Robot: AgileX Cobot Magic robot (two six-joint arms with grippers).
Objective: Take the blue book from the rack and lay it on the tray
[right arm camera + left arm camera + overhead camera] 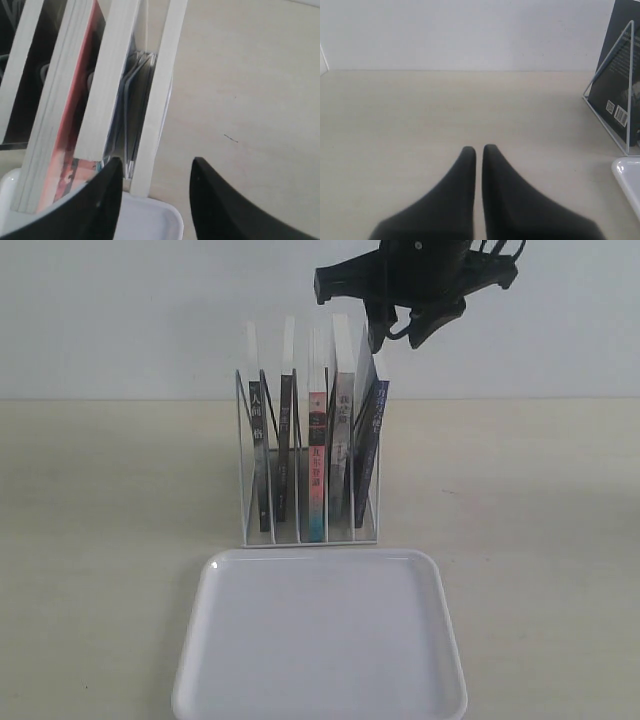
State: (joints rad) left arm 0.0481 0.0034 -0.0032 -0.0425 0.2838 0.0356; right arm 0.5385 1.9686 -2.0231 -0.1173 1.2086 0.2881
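Note:
The white wire rack (pixel 243 470) stands upright with a book in each of its five slots. In the rightmost slot, leaning a little, is the blue book (pixel 372 435), dark blue spine facing front. My right gripper (pixel 390 338) hovers open just above its top edge. From the right wrist view, the blue book's cream page edge (pixel 160 100) runs down between my right gripper's (pixel 154 167) spread fingers, with no visible contact. The white tray (pixel 320 640) lies bare in front of the rack. My left gripper (pixel 479 149) is shut on nothing, low over the table.
A pink-and-teal-spined book (pixel 317 470) fills the middle slot, with black-spined books (pixel 285 440) to its left. In the left wrist view, the rack's side (pixel 620 65), a black back cover (pixel 615 95) and a tray corner (pixel 627 175) show. Beige tabletop surrounds everything.

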